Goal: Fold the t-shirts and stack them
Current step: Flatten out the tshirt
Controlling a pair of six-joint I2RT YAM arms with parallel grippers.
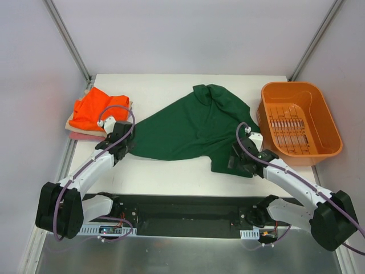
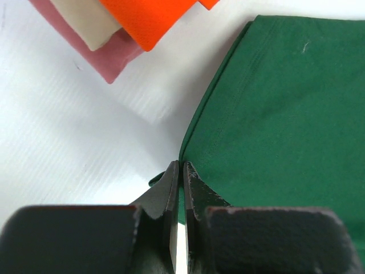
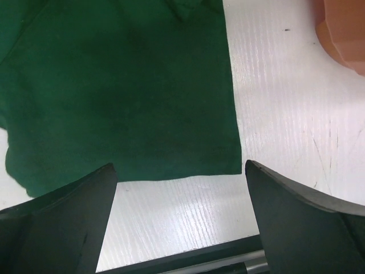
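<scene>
**Grip on one end, open reach over the other**

A dark green cloth t-shirt (image 1: 188, 128) lay spread and rumpled across the middle of the white bench (image 1: 165, 85). It was bunched into folds at the upper centre of the top view and narrowed to a tip at centre left.

The left claw (image 2: 179, 168) sat at that tip. Its own camera showed the two black fingers (image 2: 170, 188) pressed tight together on the shirt's stitched hem, with a small tuck of green cloth showing just beside the left one.

The right claw (image 3: 179, 171) hung over the shirt's lower right corner, right of centre in the top view. Its fingers (image 3: 68, 211) stood wide apart, one in each lower corner of the wrist frame, and held nothing. The shirt's straight bottom edge and square corner lay between and above them, with bare bench below. Whether they touched the cloth could not be told.

At the upper left of the top view, a bright orange cloth t-shirt (image 1: 97, 108) topped a small stack near the bench's left edge. The upper left of the left wrist frame showed a pale cream folded t-shirt (image 2: 85, 20) under it and a pink folded t-shirt (image 2: 111, 57) at the bottom. A strip of bare bench separated the stack from the green hem.

An orange plastic basket (image 1: 299, 123) with a slotted floor stood at the right of the top view, apart from the green shirt.
</scene>
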